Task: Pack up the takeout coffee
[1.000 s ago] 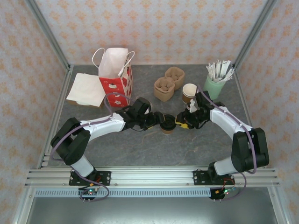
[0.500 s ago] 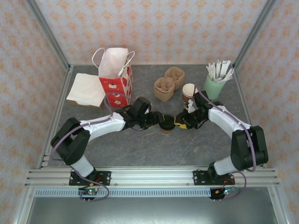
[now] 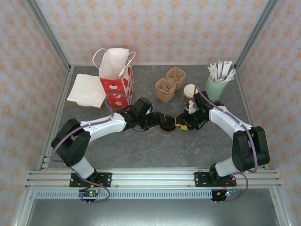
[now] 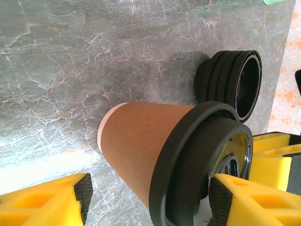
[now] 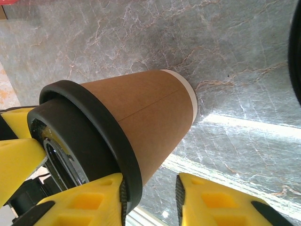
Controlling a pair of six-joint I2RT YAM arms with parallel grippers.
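Note:
The takeout coffee (image 3: pixel 165 127) is a brown paper cup with a black lid, standing mid-table between both grippers. My left gripper (image 3: pixel 159 123) reaches it from the left. In the left wrist view the cup (image 4: pixel 141 146) lies between the jaws of my left gripper (image 4: pixel 149 190), which is open. One pad touches the lid and the other stands apart near the cup's base. My right gripper (image 3: pixel 181 124) comes from the right and is open too. In the right wrist view the cup (image 5: pixel 146 113) has its lid rim against one pad of my right gripper (image 5: pixel 150 186). The other pad is free.
A brown pulp carrier (image 3: pixel 169 84) and an unlidded paper cup (image 3: pixel 190 92) sit behind the grippers. A mint-green cup of stirrers (image 3: pixel 216 84) stands at the back right. A red and white paper bag (image 3: pixel 115 75) and white napkins (image 3: pixel 87 90) are at the back left.
Both grippers and the cup between them have barely moved.

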